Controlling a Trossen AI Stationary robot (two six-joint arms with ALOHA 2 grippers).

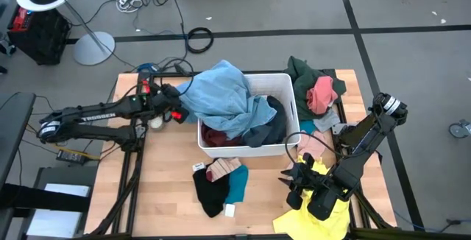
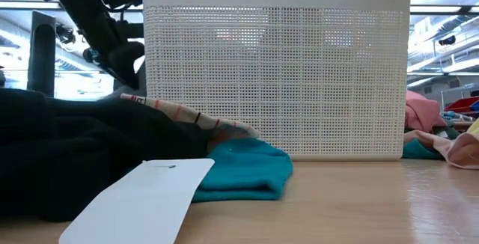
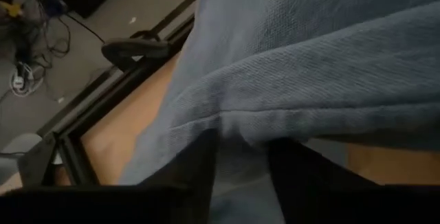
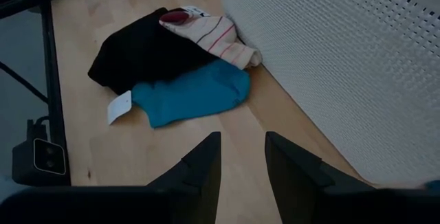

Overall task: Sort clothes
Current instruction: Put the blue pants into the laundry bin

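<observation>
left wrist view alone: left gripper (image 3: 240,165) pinching light blue garment (image 3: 309,66).

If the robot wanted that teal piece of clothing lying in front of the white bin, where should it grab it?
Probably from straight above, pinching the free edge of the teal garment that points away from the black garment. It lies flat on the table, so the fingers need a fold to bunch. The white tag end sits against the black garment, inviting a double pick.

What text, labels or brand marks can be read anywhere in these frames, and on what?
"TROSSEN": white lettering along the left arm, high view.
White tag by the teal garment: no print legible.
Small white label beside the black garment: too small to read.
</observation>
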